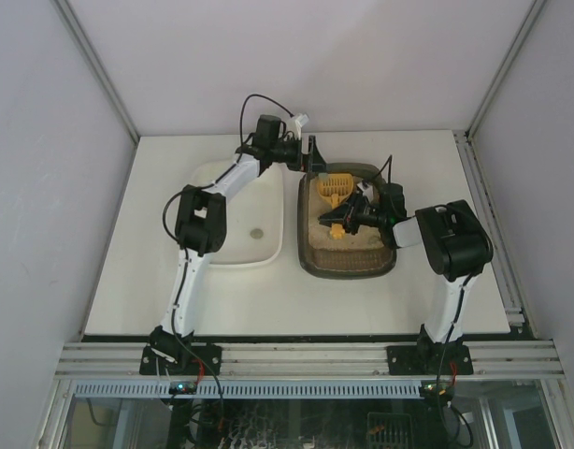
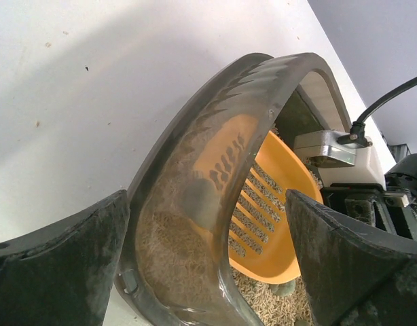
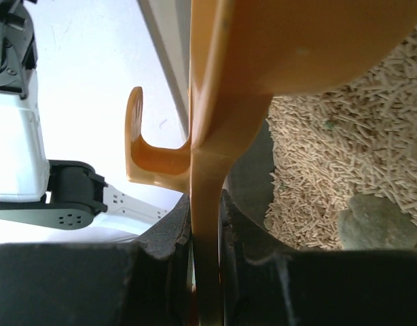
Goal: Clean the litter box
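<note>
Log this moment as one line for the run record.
left gripper open, astride litter box rim | right gripper shut on orange scoop handle | scoop over litter

Legible text, labels, brands, numbers, signs: none. Nothing readable in the top, left wrist or right wrist views; any markings too small or blurred.

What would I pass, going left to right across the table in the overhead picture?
White tub → dark litter box, with the orange litter scoop inside it → right arm's black elbow.
</note>
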`<state>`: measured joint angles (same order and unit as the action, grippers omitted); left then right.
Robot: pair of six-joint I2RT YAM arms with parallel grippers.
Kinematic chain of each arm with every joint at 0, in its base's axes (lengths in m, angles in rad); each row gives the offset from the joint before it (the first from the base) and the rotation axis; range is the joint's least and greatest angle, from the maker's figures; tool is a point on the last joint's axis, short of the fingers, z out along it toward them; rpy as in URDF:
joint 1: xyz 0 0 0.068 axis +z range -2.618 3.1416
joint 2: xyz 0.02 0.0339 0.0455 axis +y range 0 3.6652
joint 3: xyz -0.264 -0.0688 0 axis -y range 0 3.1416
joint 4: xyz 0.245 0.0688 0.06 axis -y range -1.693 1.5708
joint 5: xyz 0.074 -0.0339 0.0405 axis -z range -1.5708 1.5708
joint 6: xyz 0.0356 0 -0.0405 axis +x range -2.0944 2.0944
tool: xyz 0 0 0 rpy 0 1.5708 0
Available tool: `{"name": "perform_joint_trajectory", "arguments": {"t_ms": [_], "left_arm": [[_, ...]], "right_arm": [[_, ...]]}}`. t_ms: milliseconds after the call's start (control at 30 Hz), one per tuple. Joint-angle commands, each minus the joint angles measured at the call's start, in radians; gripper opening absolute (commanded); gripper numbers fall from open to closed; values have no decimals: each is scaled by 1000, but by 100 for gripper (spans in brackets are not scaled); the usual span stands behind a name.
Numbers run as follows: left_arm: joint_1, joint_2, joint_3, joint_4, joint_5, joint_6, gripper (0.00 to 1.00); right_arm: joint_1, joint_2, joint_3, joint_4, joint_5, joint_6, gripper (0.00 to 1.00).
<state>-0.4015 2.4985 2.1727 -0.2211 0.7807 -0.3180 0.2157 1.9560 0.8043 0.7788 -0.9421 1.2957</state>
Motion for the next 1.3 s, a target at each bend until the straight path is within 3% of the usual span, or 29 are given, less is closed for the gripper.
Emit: {"name": "perform_joint_trajectory", "arguments": {"t_ms": [0, 367, 967, 1267], "left_arm": [[-6, -96, -14, 13, 11, 13, 100], [-6, -111, -23, 20, 11, -12, 100], [-5, -171, -11, -24, -73, -65, 100], [-2, -307, -62, -174, -87, -33, 100]], "right_arm": [[-4, -64, -8, -63, 43, -123, 0], [0, -11, 9, 3, 38, -119, 0], [9, -200, -164, 21, 4, -132, 0], [11, -258, -292, 298, -28, -107, 0]]}}
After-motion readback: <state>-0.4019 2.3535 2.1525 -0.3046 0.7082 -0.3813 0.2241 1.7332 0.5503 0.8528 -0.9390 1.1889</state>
